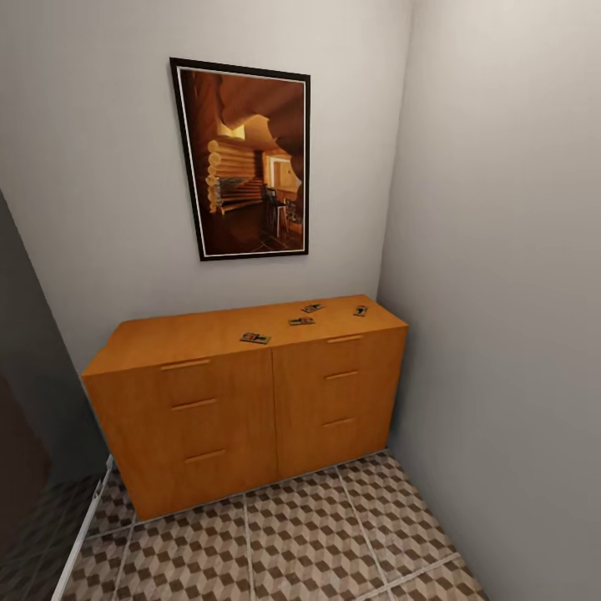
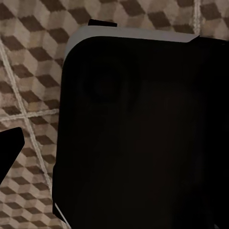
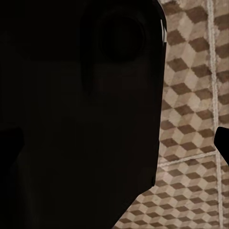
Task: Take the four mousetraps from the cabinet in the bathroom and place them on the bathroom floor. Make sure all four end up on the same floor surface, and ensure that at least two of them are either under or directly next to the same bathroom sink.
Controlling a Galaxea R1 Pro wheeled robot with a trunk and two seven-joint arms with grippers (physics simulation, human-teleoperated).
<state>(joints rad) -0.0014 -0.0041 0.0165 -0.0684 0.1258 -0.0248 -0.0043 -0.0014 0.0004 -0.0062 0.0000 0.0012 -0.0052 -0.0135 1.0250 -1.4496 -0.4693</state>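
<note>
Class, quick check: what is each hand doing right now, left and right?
Left hand: cannot be told; the left wrist view shows a dark body over tiles.
Right hand: cannot be told, for the same reason.

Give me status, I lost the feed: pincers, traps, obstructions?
Pincers: state unreadable, wrist views dark over tiled floor. Four traps on cabinet top, right half, none moved. Nothing between robot and cabinet.
</note>
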